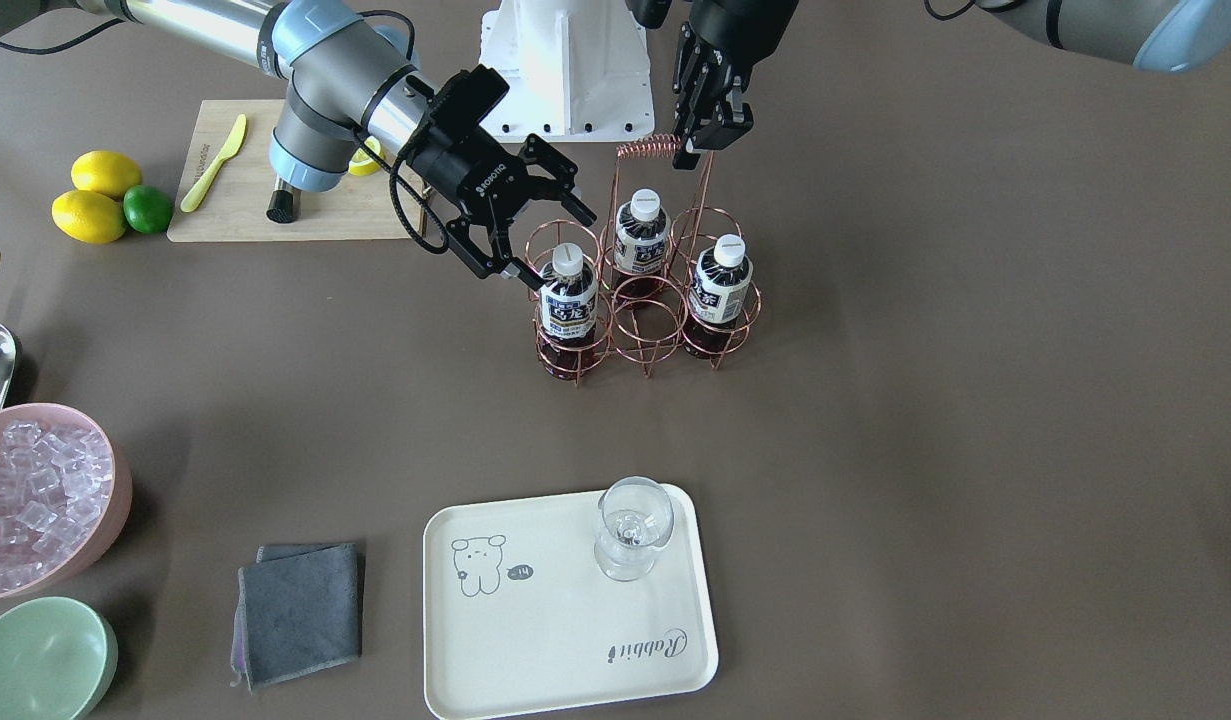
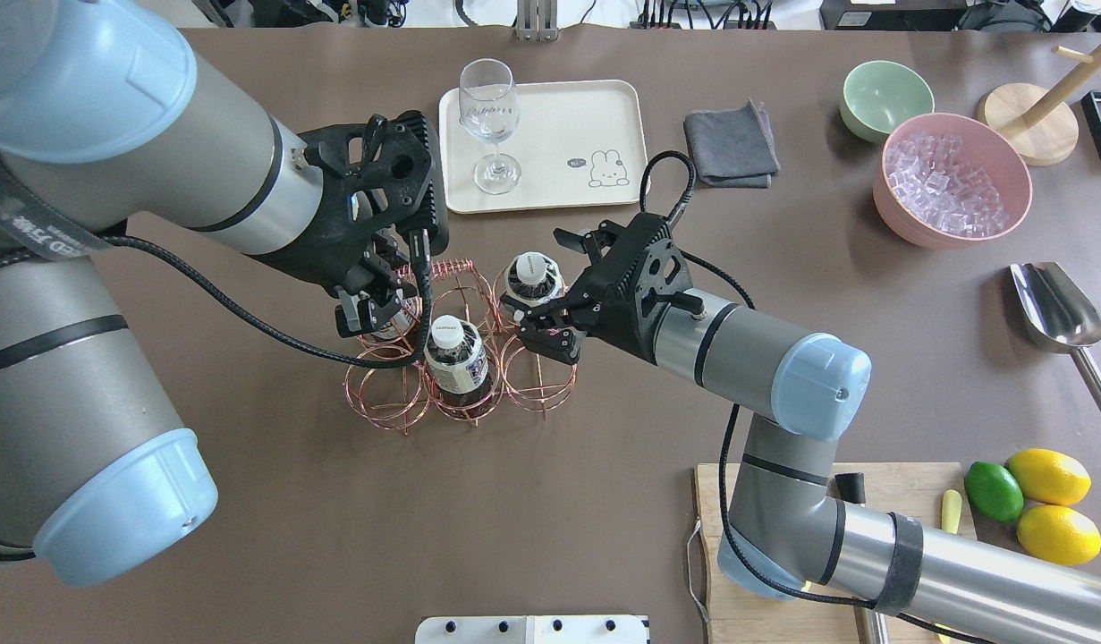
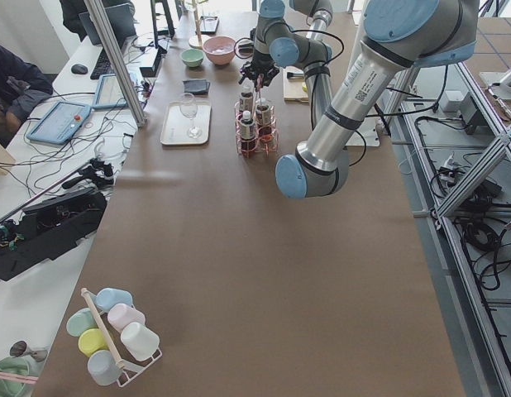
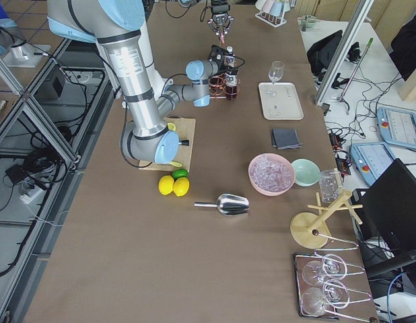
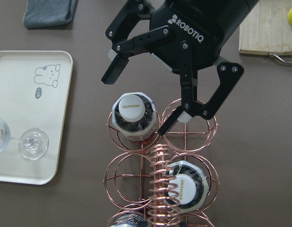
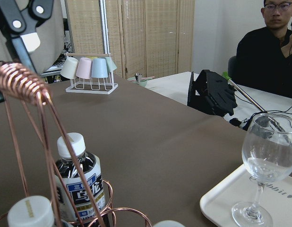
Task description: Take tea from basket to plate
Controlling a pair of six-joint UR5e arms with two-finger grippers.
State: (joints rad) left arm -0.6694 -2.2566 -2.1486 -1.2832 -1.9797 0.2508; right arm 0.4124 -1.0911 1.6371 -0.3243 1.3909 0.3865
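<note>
The cream plate [image 1: 535, 640] carries a clear glass [image 1: 630, 525] at one corner and lies well apart from the copper wire basket [image 1: 647, 300]. The left gripper [image 1: 697, 150] is pinched closed on one end of the basket's coiled handle [image 1: 647, 148]. The right gripper [image 1: 550, 243] has its fingers spread wide on either side of the tea [image 1: 568, 300]. The bottle stands upright in an end cell of the basket, unclamped.
</note>
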